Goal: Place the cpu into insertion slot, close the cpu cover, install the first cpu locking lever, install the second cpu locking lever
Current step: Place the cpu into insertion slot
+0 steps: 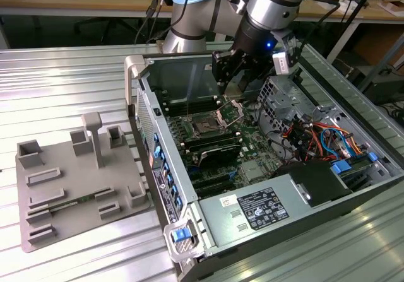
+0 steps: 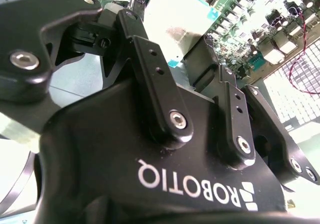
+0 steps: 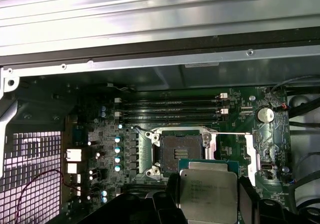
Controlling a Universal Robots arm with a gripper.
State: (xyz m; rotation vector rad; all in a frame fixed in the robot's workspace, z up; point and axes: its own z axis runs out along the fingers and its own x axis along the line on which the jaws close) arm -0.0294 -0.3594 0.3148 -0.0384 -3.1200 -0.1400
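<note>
My tool (image 1: 236, 83) is clamped on the cpu (image 3: 207, 193), with fingers (image 3: 173, 196) on two opposite edges and the chip's metal top facing the first wrist view. It hangs inside the open computer case (image 1: 146, 115), near the insertion slot (image 3: 179, 151) and apart from it. The slot is bare, and the cpu cover (image 1: 231, 111) stands tipped open beside it. I judge the job is to square the chip's edges to the socket, descend flat and straight clear of the cover, and never slide across the contacts.
</note>
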